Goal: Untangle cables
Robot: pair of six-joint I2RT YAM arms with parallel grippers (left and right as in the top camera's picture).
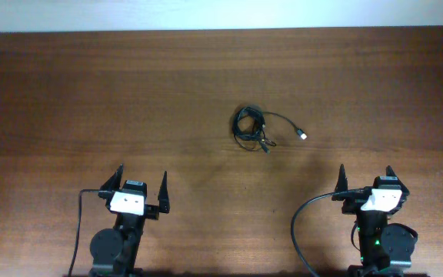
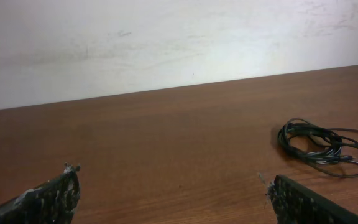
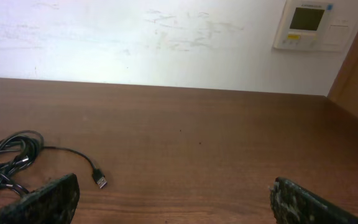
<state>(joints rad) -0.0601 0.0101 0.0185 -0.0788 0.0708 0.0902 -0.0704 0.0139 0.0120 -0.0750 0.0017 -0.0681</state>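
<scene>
Both jaws wide, cables (image 1: 251, 128) on wooden table (image 1: 91, 92), white wall (image 2: 166, 37)

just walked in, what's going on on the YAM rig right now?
Nothing is being handled yet. The tangled bundle of thin black cables lies near the middle of the brown wooden table, with one loose end carrying a small plug trailing out toward the right arm's side. The left gripper and right gripper both sit at the near edge, jaws open and empty, well apart from the bundle. Untangling has not begun.
</scene>
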